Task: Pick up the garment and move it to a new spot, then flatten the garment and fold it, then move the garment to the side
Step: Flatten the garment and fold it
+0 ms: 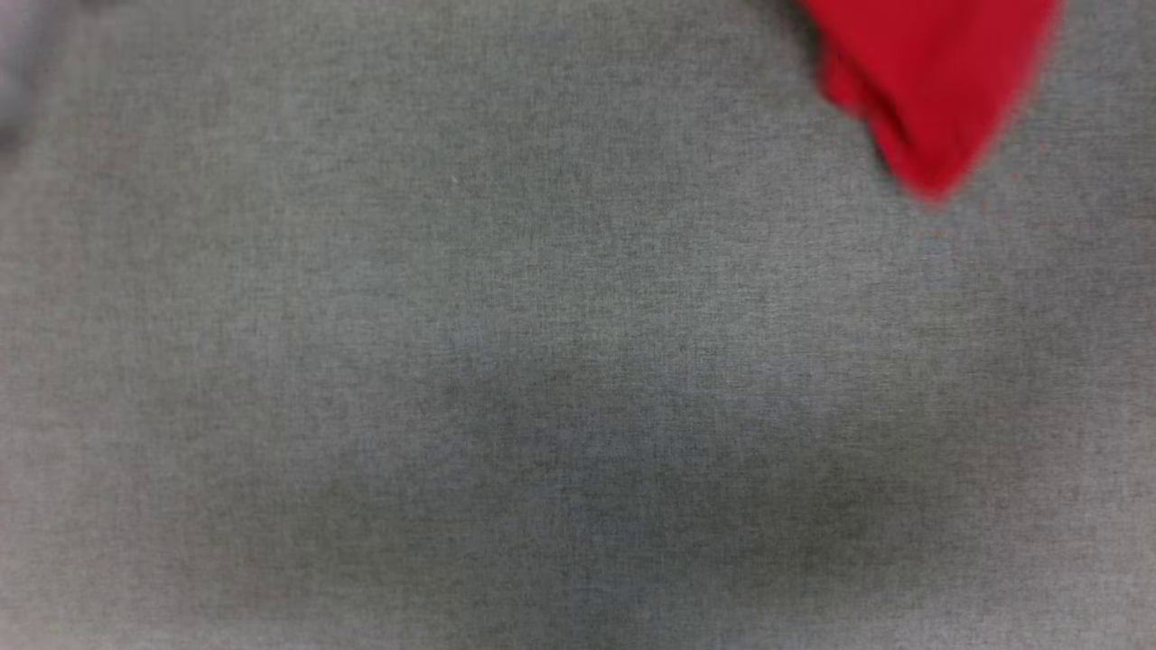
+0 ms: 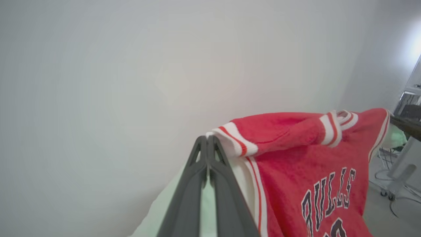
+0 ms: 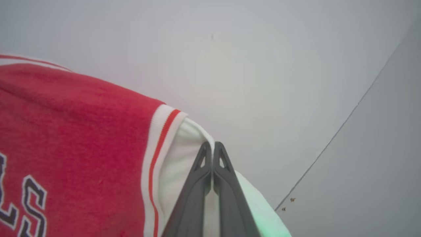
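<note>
Red jersey: the garment [image 2: 296, 158] hangs in the air, spread between the two arms with its "BULLS" lettering showing.
White sleeve, left end: the left gripper [image 2: 208, 140] has its fingers pressed together, pinching the sleeve edge just beside the striped trim.
White sleeve, right end: the right gripper [image 3: 212, 144] is clamped just as tight on the other sleeve [image 3: 177, 158].
Grey woven surface [image 1: 452, 361]: lies below. One red corner of the garment [image 1: 930, 81] dangles at its far right. The picture is blurred, so I cannot tell whether the corner touches.
Long axis: the shoulder line runs left to right from gripper to gripper, and the body drops from it.
Direction from grippers: the cloth lies inward of each, to the right of the left one and to the left of the right one.
Nearer arm: neither, since each holds one end.
Judgement: this looks like the carry to a new spot. Laying it down would call for both arms to descend together with the shoulder line kept taut. Otherwise the body may bunch under the trailing corner.
</note>
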### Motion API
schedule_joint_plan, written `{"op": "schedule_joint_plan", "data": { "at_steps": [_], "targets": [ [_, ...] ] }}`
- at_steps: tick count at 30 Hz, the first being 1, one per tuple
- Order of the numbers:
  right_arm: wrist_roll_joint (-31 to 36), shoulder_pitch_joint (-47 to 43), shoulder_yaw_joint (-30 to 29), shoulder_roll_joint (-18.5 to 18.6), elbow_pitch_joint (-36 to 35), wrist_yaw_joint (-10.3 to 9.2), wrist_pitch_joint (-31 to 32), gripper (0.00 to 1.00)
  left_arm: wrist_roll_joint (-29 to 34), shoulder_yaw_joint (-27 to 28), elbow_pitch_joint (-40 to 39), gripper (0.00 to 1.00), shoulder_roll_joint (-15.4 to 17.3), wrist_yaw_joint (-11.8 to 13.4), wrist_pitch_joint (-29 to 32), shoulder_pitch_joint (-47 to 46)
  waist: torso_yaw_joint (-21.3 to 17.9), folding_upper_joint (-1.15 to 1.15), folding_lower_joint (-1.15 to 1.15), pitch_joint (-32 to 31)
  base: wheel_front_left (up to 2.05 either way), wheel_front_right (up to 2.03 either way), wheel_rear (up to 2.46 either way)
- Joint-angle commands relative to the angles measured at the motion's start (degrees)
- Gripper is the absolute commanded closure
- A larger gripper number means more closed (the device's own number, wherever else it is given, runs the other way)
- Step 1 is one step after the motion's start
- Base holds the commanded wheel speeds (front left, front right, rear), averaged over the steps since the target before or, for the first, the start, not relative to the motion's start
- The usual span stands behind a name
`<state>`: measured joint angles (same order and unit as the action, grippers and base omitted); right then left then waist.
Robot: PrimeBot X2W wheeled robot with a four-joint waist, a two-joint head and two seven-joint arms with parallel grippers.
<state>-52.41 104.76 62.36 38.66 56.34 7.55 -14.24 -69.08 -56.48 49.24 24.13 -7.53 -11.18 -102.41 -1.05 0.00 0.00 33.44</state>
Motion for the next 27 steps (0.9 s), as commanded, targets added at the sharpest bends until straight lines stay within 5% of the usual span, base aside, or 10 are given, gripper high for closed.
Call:
{"op": "schedule_joint_plan", "data": {
  "at_steps": [1, 8, 14, 27],
  "targets": [
    [0.8, 2.8, -2.0, -0.5, 2.2, -0.13, -0.6, 1.0, -0.1, 1.5, 1.9, 1.0, 0.0, 0.6, -1.3, -3.0, 0.2, 0.0, 0.0, 0.4, 0.0, 0.0, 0.0],
    [6.9, 6.4, -11.5, -4.5, 5.2, -0.17, -0.8, 1.0, 1.8, 8.2, 7.9, 1.0, -1.0, 1.2, -4.0, -10.4, 0.3, 0.0, 0.0, -1.3, 0.0, 0.0, 0.0],
    [8.7, -5.3, -11.3, -4.8, -0.2, -0.16, -0.9, 1.0, 0.9, 6.4, 5.5, 1.0, -0.6, 0.2, -3.8, 2.0, 0.2, 0.0, 0.0, -3.5, 0.0, 0.0, 0.0],
    [-0.7, -35.9, -1.3, 5.9, -19.3, -0.12, -0.8, 1.0, -12.1, -2.2, -27.0, 1.0, 15.4, 0.1, -3.0, 39.9, -0.9, 0.0, 0.0, -6.3, 0.0, 0.0, 0.0]
  ]
}}
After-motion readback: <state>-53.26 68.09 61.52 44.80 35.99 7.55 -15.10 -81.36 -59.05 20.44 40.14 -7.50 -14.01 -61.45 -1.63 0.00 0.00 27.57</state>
